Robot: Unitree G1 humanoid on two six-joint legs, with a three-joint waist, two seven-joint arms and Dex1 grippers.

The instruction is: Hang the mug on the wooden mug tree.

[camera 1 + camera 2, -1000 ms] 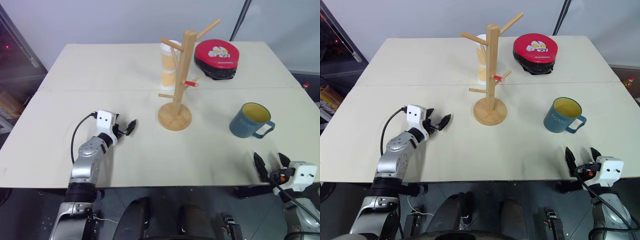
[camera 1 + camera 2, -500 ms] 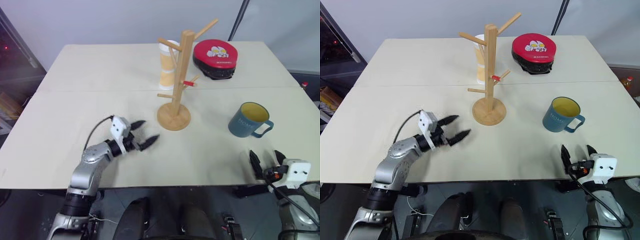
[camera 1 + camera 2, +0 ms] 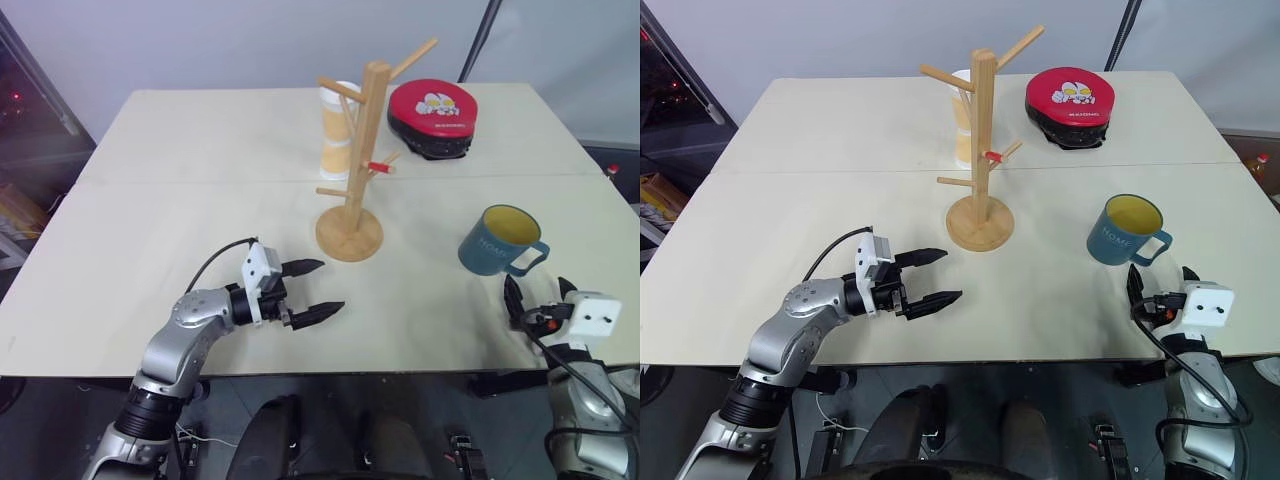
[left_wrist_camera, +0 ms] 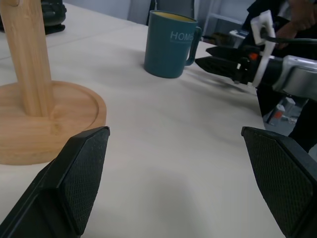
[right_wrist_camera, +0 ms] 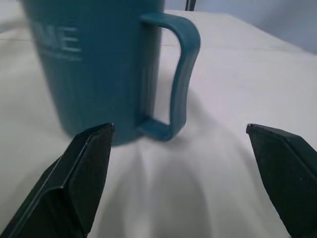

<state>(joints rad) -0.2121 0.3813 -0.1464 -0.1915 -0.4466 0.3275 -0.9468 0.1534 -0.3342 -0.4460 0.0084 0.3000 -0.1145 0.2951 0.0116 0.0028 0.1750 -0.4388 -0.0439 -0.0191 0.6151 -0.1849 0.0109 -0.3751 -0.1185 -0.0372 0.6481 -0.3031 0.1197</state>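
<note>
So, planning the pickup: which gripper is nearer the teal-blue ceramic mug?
Right. The right gripper sits open just short of the teal-blue ceramic mug, facing its handle; the left gripper is open, farther off.

Pale beige bench point(image 3: 200, 150) fills most of our view, straight seam point(image 3: 180, 181) crossing it side to side, far beyond left claw point(image 3: 312, 290). Plain grey-white wall point(image 3: 250, 40) behind bench's far edge. Dark slanted pole point(image 3: 478, 40) against wall, well beyond right claw point(image 3: 541, 297). Dim cluttered area with dark window frame point(image 3: 35, 90) off bench's left side, outward of left claw. Dark floor point(image 3: 330, 400) below near edge. Light even, soft shadows.
</note>
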